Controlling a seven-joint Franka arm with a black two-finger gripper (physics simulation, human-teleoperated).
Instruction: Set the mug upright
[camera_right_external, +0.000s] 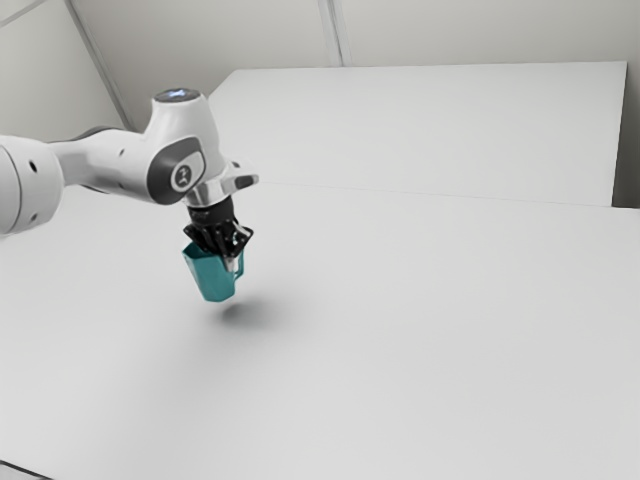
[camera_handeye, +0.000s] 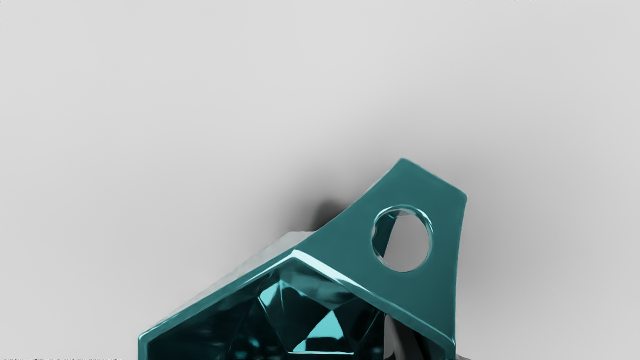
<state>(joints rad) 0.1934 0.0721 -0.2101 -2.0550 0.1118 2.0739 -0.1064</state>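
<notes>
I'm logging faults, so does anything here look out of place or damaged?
No damage or spill stands out. One oddity: the teal mug hangs from the jaws above the table, its shadow separate beneath it.

arm (camera_right_external: 115, 163): white, rounded | joint cap (camera_right_external: 162, 186): dark grey, pale logo (camera_right_external: 183, 177) | gripper (camera_right_external: 231, 260): black

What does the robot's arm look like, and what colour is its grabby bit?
The arm is white, with smooth, rounded parts and dark grey panels. One panel has a pale ring with a little mark inside. A dark, round cap has a bluish-white mark. The grabby bit, the gripper, is black and knobbly.
</notes>
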